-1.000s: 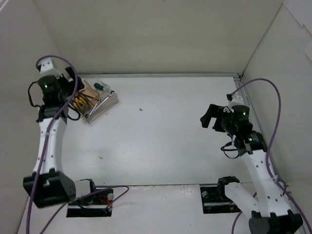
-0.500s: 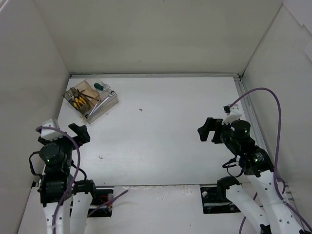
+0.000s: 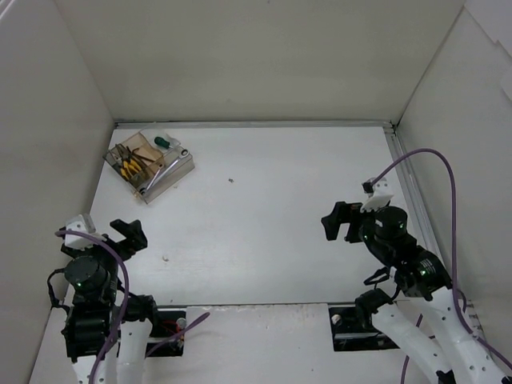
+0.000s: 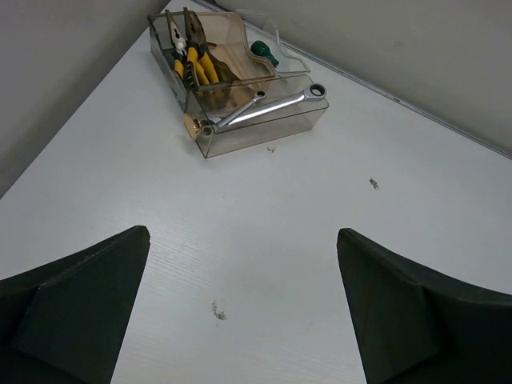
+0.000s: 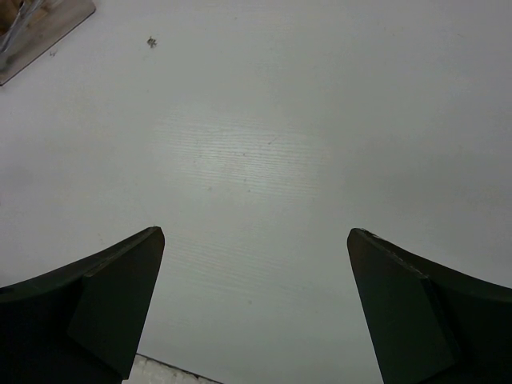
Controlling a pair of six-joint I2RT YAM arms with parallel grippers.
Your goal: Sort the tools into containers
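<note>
1. A cluster of small clear plastic containers, one of them brown-tinted, sits at 10 o'clock on the white bench.
2. A silver wrench lies lengthwise in the nearest clear box. Yellow-handled pliers rest in the brown-tinted one, and a green screwdriver handle shows behind.
3. The left tool, at 8 o'clock, is released and empty.
4. The right tool, at 4 o'clock, is also released and empty, well apart from the containers.

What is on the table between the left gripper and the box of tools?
Only bare table, plus a tiny speck by the box, lies ahead of the left gripper; the left wrist view shows it.
</note>
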